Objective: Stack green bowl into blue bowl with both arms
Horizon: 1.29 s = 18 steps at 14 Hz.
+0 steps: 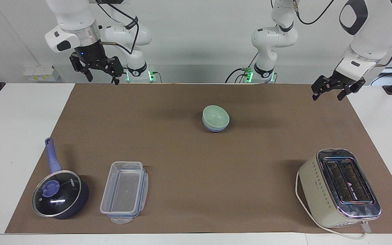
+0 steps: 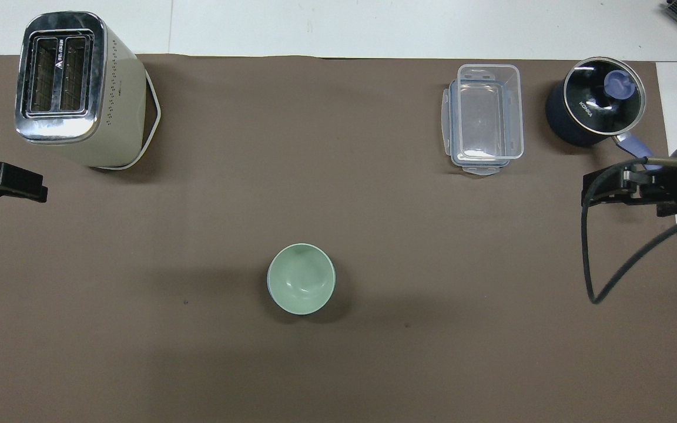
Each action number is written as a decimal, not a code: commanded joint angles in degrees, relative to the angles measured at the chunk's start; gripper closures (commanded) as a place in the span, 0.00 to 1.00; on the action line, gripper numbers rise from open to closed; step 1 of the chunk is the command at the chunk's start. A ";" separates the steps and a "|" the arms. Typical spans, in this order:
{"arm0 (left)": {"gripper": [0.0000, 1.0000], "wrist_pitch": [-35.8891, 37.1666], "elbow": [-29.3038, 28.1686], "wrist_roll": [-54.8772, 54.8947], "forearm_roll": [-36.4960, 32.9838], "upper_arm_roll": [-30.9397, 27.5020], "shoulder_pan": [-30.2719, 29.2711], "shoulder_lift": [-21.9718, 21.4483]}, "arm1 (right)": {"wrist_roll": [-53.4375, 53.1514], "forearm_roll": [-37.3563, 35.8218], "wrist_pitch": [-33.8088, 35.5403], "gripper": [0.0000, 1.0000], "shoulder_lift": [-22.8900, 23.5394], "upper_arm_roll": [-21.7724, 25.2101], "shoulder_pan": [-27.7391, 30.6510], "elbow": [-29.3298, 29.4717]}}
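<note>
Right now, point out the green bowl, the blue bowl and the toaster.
green bowl (image 2: pixel 301 278): overhead view, inner bottom.
blue bowl (image 1: pixel 213 128): facing view, outer wall under the green rim.
toaster (image 1: pixel 347 182): facing view, slotted top.

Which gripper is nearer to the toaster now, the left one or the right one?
Left. The left gripper hangs over the mat's edge near the toaster, at the same end of the table; the right gripper is up at the pan's end.

A brown mat (image 1: pixel 189 170) is covering the white table (image 1: pixel 12 136) — on it the blue bowl (image 1: pixel 215 128) is sitting mid-mat, nearer the robots than the rest; farther out a toaster (image 1: pixel 339 187) is standing toward the left arm's end, a clear container (image 1: pixel 124 192) and lidded pan (image 1: pixel 60 194) toward the right arm's.
</note>
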<state>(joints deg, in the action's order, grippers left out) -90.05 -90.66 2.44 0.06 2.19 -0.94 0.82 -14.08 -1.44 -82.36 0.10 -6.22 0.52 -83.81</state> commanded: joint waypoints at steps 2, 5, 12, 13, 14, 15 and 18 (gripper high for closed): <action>0.00 1.28 1.01 0.20 -0.85 0.18 -0.21 0.41 | 1.78 0.37 0.89 0.00 0.52 -0.81 1.07 1.54; 0.00 1.28 1.01 0.20 -0.85 0.10 -0.21 0.33 | 1.78 0.47 0.63 0.00 0.25 -0.81 0.98 1.11; 0.00 1.28 1.01 0.20 -0.85 0.18 -0.21 0.33 | 1.95 0.56 0.63 0.00 -0.01 -0.81 0.98 0.84; 0.00 1.28 1.01 0.20 -0.85 0.18 -0.21 0.41 | 1.95 0.56 0.63 0.00 -0.01 -0.81 0.98 0.84; 0.00 1.28 1.01 0.20 -0.85 0.18 -0.21 0.33 | 2.30 0.56 0.63 0.00 -0.01 -0.81 0.98 0.84; 0.00 1.28 1.01 0.20 -0.85 0.18 -0.21 0.41 | 3.26 0.56 0.63 0.00 -0.01 -0.81 0.98 0.75; 0.00 1.28 1.01 0.20 -0.85 0.18 -0.21 0.33 | 3.98 0.56 0.63 0.00 -0.10 -0.72 0.98 0.67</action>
<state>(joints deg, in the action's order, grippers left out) -90.05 -90.66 2.44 0.06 2.19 -0.94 0.82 -11.95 -1.35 -82.30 0.09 -6.39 0.50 -83.61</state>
